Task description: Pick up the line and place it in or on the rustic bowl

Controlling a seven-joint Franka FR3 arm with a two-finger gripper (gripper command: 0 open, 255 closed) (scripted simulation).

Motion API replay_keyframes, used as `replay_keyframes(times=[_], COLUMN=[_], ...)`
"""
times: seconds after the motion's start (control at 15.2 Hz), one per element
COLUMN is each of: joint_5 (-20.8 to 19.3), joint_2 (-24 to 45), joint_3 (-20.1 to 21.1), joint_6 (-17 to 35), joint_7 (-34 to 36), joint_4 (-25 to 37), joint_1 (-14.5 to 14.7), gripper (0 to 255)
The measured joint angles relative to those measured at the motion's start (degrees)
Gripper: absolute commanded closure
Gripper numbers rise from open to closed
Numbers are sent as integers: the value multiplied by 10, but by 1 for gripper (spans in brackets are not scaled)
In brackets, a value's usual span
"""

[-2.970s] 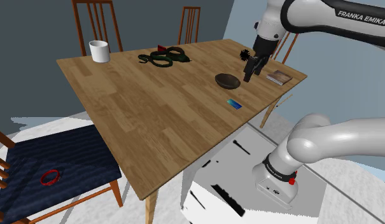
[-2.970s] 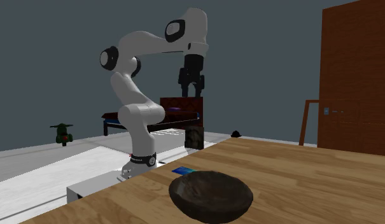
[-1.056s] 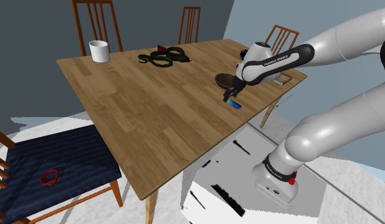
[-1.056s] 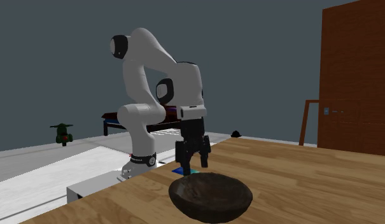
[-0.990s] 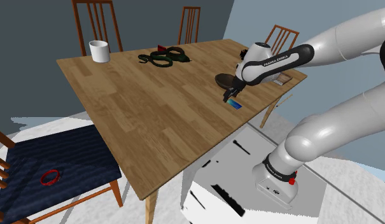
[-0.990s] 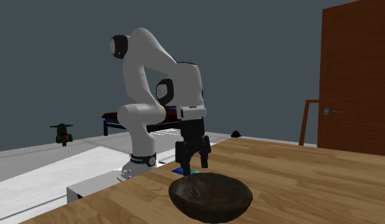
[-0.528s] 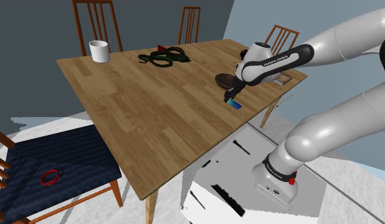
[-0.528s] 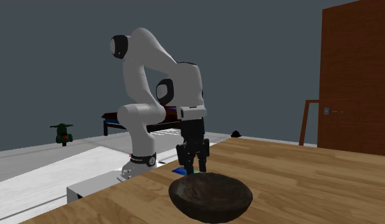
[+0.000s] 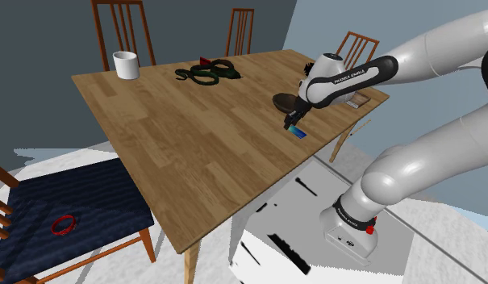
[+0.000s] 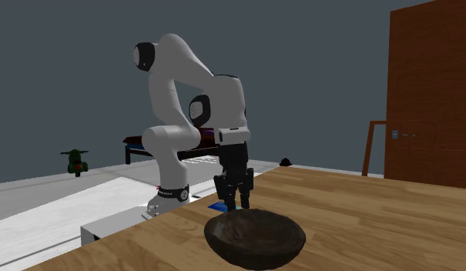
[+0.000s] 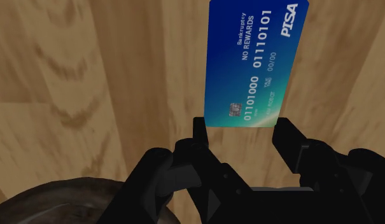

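A blue bank card (image 11: 254,63) lies flat on the wooden table (image 9: 193,145), close to the edge by the stand. My black gripper (image 11: 240,130) is down at the card's near end, and its two fingers press against the card's long sides, shut on it. In the shoulder view the gripper (image 9: 289,123) stands over the card (image 9: 297,131), just in front of the dark rustic bowl (image 9: 288,102). In the second exterior view the bowl (image 10: 256,237) sits nearest the camera, with the gripper (image 10: 233,204) behind it and the card (image 10: 219,207) peeking out beside the fingers.
A white mug (image 9: 125,64) and a coiled green snake-like thing (image 9: 208,73) sit at the table's far side, and a small book (image 9: 354,98) lies beyond the bowl. Wooden chairs ring the table. A red ring (image 9: 64,224) lies on the blue cushion.
The arm came down from high up to the card. Over the last second the fingers closed from wide apart onto the card's sides; the arm otherwise stayed still.
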Motion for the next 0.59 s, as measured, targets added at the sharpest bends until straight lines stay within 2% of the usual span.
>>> replay_keyframes(times=[0.59], joint_5=[-3], joint_2=[-44], joint_3=[9], joint_6=[-68], joint_7=[6], joint_4=[22], joint_1=[-3], gripper=[255])
